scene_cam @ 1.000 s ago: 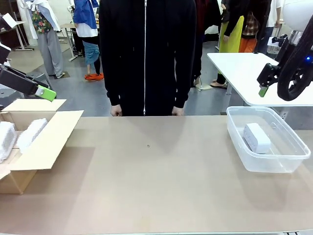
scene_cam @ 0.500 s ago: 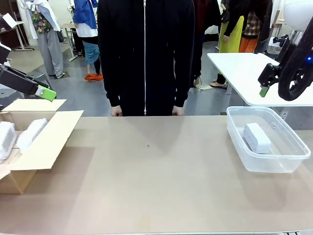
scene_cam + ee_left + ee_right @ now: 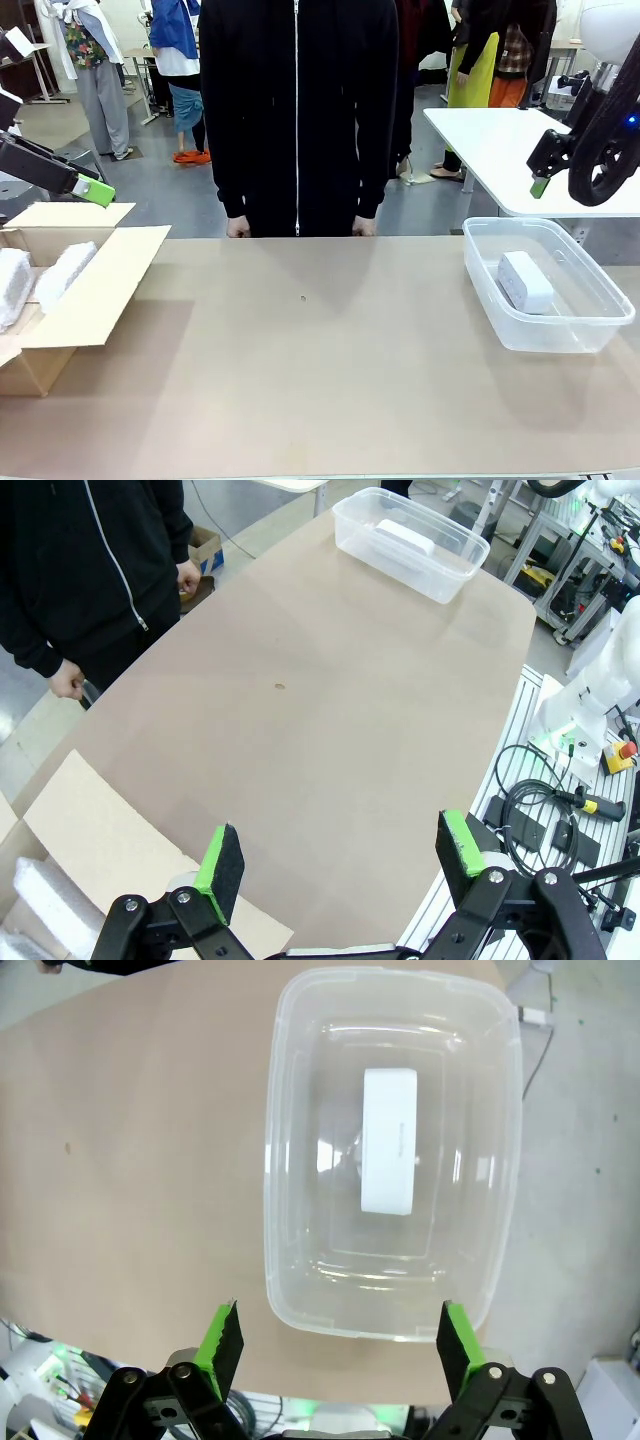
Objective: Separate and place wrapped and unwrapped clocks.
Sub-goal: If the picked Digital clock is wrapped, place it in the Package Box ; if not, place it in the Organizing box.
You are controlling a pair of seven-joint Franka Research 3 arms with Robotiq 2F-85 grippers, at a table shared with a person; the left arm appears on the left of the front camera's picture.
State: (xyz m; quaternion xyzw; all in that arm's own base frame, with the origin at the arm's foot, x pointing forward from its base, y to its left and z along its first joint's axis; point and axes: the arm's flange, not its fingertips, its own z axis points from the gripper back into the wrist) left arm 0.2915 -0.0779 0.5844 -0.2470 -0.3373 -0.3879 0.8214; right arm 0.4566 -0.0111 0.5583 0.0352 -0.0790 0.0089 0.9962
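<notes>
Left gripper (image 3: 335, 865): black two-finger gripper with green pads, jaws spread wide and empty, held high above the near-left edge of the table beside the box.
Right gripper (image 3: 342, 1335): same build, jaws spread wide and empty, hovering directly above the tub with its fingers over the tub's near rim.
Unwrapped clock (image 3: 389, 1140): bare, smooth, glossy white rounded oblong block, lying flat in the middle of the clear rectangular plastic tub (image 3: 483, 277) at the table's right end.
Wrapped clocks (image 3: 65, 272): white oblong blocks sheathed in crinkly clear plastic, lying in the open brown cardboard box (image 3: 115, 275) at the table's left end; a second bundle (image 3: 10, 285) lies just beside the first, cut by the frame edge.
Brown tabletop (image 3: 320, 370): bare between box and tub.
Person (image 3: 297, 100): stands at the far edge in a black zip jacket, hands down at the table's rim.
Step judged: sorting appears complete; each kind sits in its own container.
Handling advice: both arms should clear upward without dipping, so that neither finger clips the tub rim or the box flap.
</notes>
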